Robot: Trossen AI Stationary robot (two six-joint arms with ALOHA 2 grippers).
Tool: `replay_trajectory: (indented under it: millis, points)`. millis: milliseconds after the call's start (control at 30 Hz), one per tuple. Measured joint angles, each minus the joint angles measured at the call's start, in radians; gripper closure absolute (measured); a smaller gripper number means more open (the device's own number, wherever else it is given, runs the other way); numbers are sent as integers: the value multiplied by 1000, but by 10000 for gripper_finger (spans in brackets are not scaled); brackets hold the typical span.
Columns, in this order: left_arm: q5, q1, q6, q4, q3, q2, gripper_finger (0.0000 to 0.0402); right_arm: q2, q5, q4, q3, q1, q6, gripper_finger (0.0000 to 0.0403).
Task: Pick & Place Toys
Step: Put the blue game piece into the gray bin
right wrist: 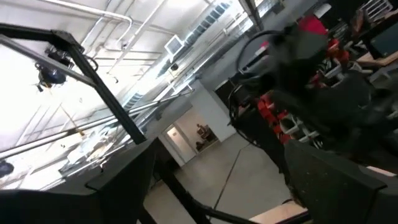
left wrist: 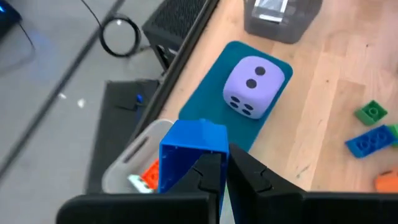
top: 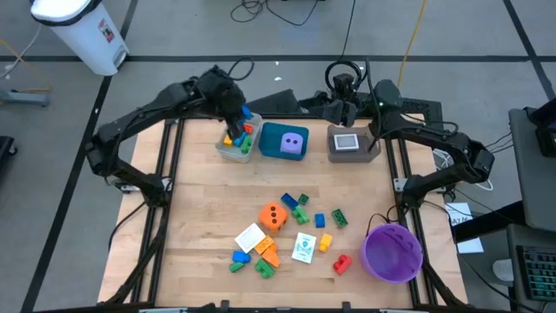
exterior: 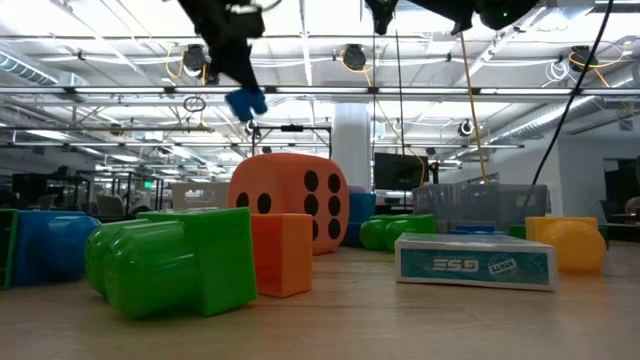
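My left gripper [top: 238, 116] is shut on a blue brick [left wrist: 186, 152], held above the pale grey tray [top: 228, 152] at the table's far side. That tray holds several bricks. A purple die [top: 294, 143] sits in the teal tray [top: 271, 139]. A white card lies in the darker grey tray [top: 352, 143]. An orange die [top: 274, 216], white cards [top: 250, 236] and loose bricks [top: 300, 209] lie on the table's near half. My right gripper [top: 345, 103] is open and empty behind the far edge. My left gripper holds the blue brick by its side wall [left wrist: 214, 149], at the end nearest the fingers. The fingers [left wrist: 208, 177] point down, slanting toward the right, and hide the place of contact. The brick is lifted clear above the pale tray; it also shows in the low view [exterior: 245, 102].
A round purple bowl [top: 393, 252] stands at the near right corner. The three trays line the far edge. Bare wood lies along the table's left side [top: 195, 226]. A dark frame rail [top: 165, 217] runs along each side.
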Motion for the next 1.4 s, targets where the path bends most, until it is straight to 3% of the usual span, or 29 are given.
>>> replay_trajectory:
  millis: [267, 500, 700, 1400]
  points:
    - [23, 63, -179, 168, -226, 0, 389, 0, 0, -40, 0, 42, -69, 55]
    - [14, 109, -328, 291, -344, 0, 397, 0, 2, -53, 0, 43, -78, 55]
    - [1, 126, -432, 427, -358, 19, 394, 0, -1, -91, 0, 43, -98, 55]
    - [16, 129, -571, 483, -358, 207, 397, 1, -6, -176, 0, 39, -120, 55]
